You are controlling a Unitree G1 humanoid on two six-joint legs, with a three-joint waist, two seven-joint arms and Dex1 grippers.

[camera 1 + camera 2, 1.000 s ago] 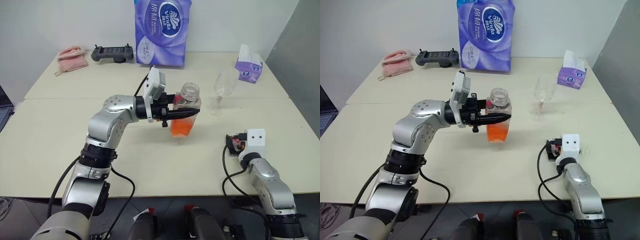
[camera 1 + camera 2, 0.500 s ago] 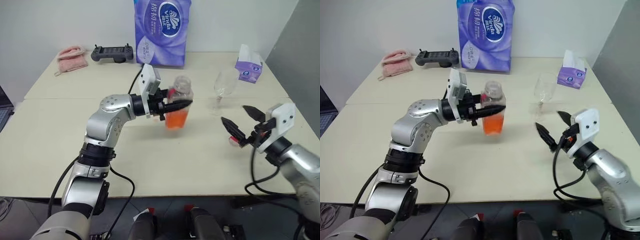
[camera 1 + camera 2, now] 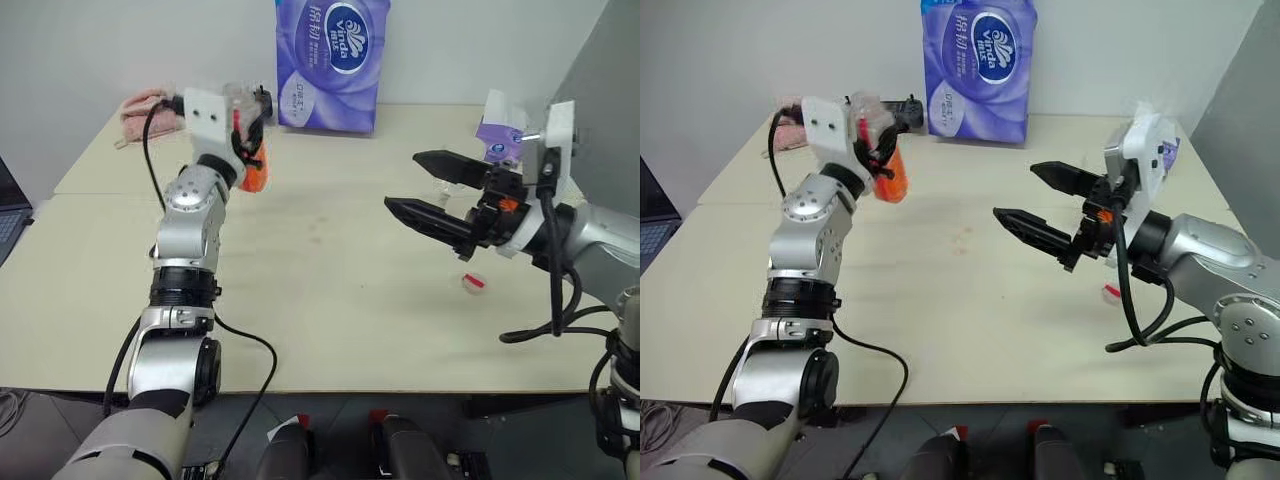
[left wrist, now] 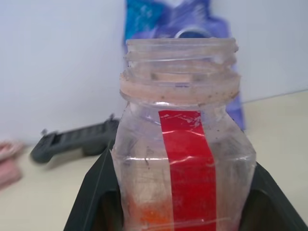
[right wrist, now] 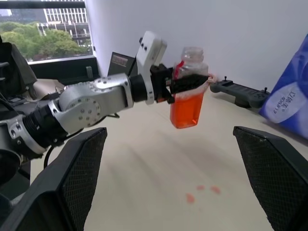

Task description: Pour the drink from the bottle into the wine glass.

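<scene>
The bottle (image 3: 254,172) is uncapped, clear and ribbed, with a red label strip. It hangs upright above the table's far left part, and the orange-red drink (image 5: 186,111) fills its lower half. My left gripper (image 3: 247,140) is shut on the bottle just under the neck; its black fingers (image 4: 94,192) flank the body. My right gripper (image 3: 402,180) floats open and empty over the table's right side, pointing left toward the bottle. A small white-and-red cap (image 3: 472,282) lies on the table beneath it. The wine glass is hidden behind my right arm.
A tall purple tissue pack (image 3: 333,62) stands at the back centre and a purple tissue box (image 3: 495,130) at the back right. A pink cloth (image 3: 140,103) and a black controller (image 5: 240,93) lie at the back left. Orange drips (image 5: 199,191) mark the tabletop.
My left arm has swung the bottle from the table's middle to the far left, still upright. The right arm has risen off the table and turned left, fingers open.
</scene>
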